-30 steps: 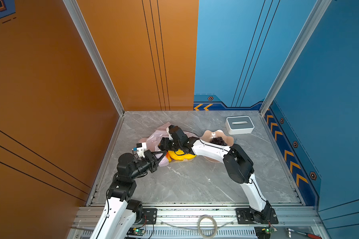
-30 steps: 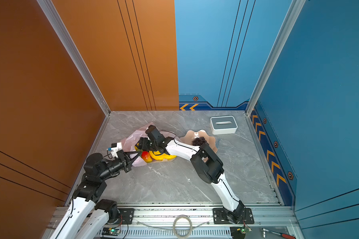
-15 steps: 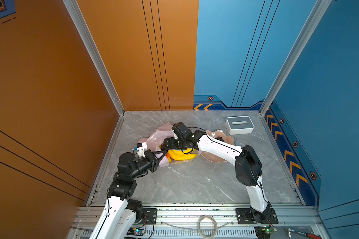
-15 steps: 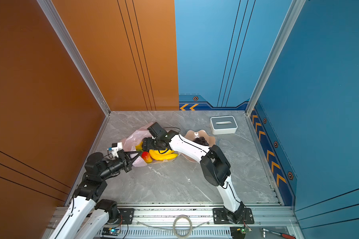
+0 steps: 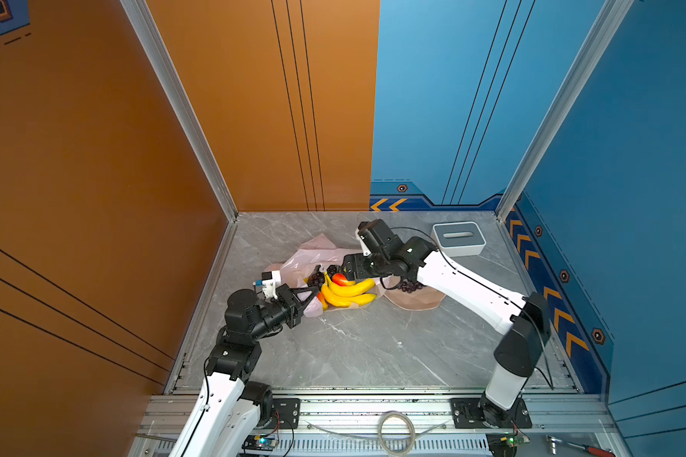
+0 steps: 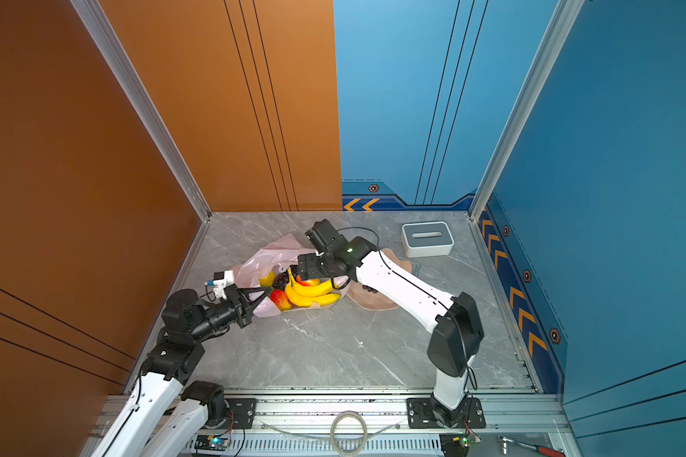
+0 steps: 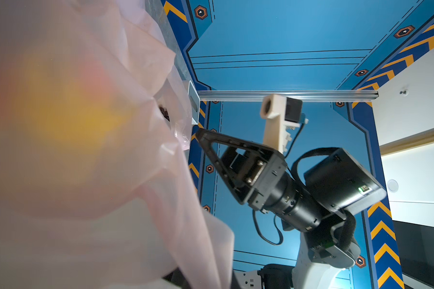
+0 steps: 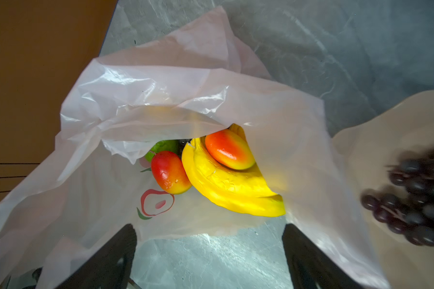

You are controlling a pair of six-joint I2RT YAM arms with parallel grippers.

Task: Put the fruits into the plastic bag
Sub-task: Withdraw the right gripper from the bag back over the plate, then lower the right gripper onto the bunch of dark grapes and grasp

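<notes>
R gripper [image 8: 209, 234] is empty, jaws wide apart, hanging right at the mouth of the plastic bag [image 8: 161, 82]. L gripper [image 5: 314, 292] is pinched together on the bag's near lip, lifting it so the mouth gapes. Inside I see the banana bunch [image 8: 226, 185], a red-yellow mango [image 8: 169, 172] touching it, a similar fruit [image 8: 229, 150] lying on the bananas, and a lime [image 8: 161, 147] tucked behind. One bunch of grapes [image 8: 416, 200] sits in the peach bowl [image 8: 356, 150] just beside the bag, so that's prob my next pick. Plan: pull R straight back + up so the fingers don't snag the film, then swing over the bowl. Come down across the middle of the cluster, not a lone berry, and close slow. Grapes look lumpy & may dangle, so carry them high over the lip. L shouldn't move; if it slackens, I'd expect the mouth to fold shut
</notes>
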